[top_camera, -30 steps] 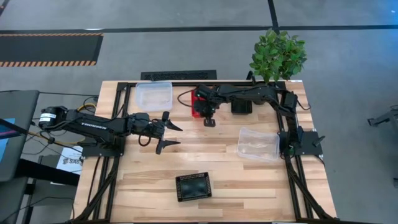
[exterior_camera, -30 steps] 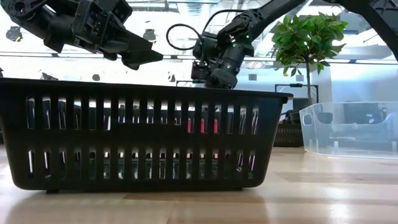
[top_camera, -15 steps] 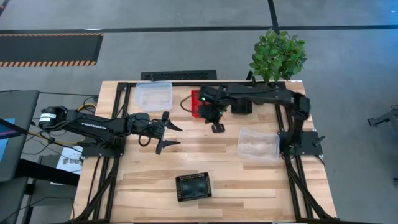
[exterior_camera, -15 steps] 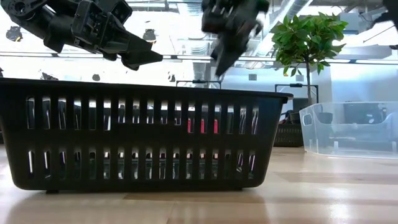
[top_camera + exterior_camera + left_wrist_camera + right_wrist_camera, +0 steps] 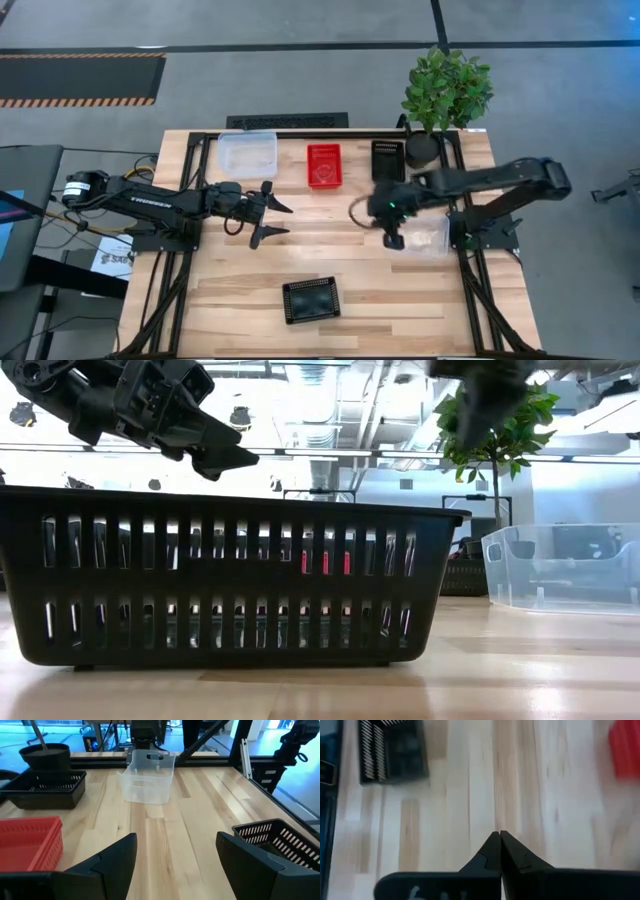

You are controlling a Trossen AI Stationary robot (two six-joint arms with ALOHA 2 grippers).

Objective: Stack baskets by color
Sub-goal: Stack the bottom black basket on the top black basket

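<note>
A red basket (image 5: 323,165) stands on the table at the far middle, with a black basket (image 5: 388,158) to its right. One clear basket (image 5: 248,152) sits at the far left, another (image 5: 428,236) at the right. A second black basket (image 5: 311,299) rests near the front edge. My right gripper (image 5: 393,238) hangs shut above the left end of the right clear basket, holding nothing; its wrist view shows the closed tips (image 5: 499,839) over bare wood. My left gripper (image 5: 272,212) stands open at mid-left, with nothing between its fingers (image 5: 115,855).
A potted green plant (image 5: 445,90) stands at the far right corner. A black frame rail (image 5: 300,132) runs around the table. Bare wood lies in the middle between the two grippers and the near black basket (image 5: 230,580).
My right gripper has drawn away from the red basket, swinging up and toward the table's right and near side, and it has stayed shut. The red basket sits where it was.
</note>
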